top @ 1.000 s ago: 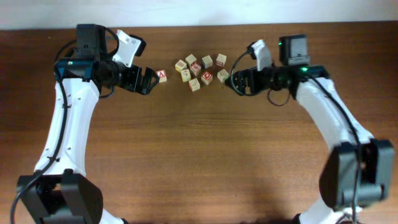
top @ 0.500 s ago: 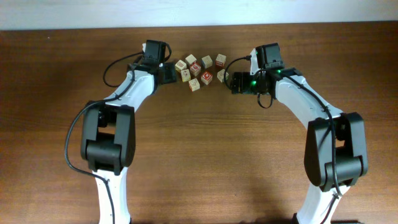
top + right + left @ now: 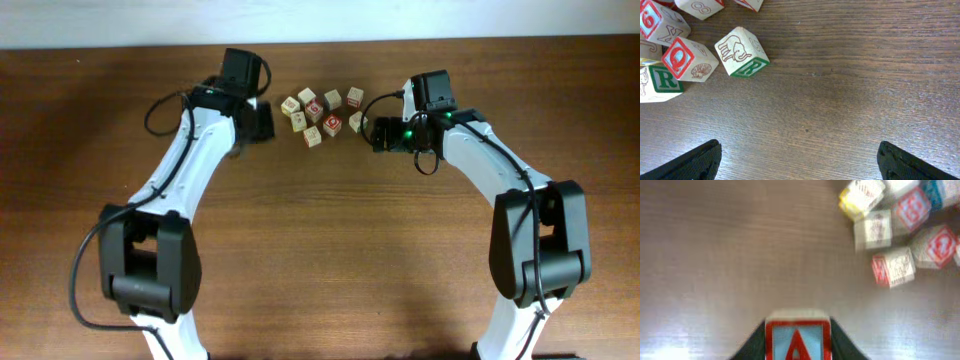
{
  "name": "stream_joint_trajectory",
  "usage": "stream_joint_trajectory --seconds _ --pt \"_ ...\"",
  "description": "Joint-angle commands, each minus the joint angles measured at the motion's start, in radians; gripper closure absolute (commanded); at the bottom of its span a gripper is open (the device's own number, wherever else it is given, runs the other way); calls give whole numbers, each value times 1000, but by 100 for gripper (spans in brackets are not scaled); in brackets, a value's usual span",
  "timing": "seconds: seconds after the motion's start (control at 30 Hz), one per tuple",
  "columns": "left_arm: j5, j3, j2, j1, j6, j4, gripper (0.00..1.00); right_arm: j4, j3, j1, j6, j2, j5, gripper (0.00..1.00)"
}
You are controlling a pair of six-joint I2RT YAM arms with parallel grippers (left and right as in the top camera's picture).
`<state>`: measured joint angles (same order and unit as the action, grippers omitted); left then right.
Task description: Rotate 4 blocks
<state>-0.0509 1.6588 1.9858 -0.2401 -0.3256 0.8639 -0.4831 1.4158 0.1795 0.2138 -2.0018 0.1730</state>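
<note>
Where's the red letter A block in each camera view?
Overhead: hidden under the left pincer, upper left of centre.
Left wrist: A block bottom centre, between the fingers.
Right wrist: not in it.
Shared landmark: the block cluster.

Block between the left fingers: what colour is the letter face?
Red A on pale blue, red border. The A block shows best in the left wrist view.
</note>
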Motion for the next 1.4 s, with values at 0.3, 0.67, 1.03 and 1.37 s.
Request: stream_joint_trajectory --seconds 0.3,0.67,1.03,1.37 --pt "130 -302 6 -248 -3 -3 60 -6 7 5 8 0 -12 2" --pt "-18 24 25 -144 92 -270 11 -9 7 6 9 0 -8 2" --pt "-164 24 302 -143 -30 -500 41 -16 7 18 8 0 -9 2" --pt "-129 24 356 -143 -29 -562 66 -14 7 18 8 0 -9 2"
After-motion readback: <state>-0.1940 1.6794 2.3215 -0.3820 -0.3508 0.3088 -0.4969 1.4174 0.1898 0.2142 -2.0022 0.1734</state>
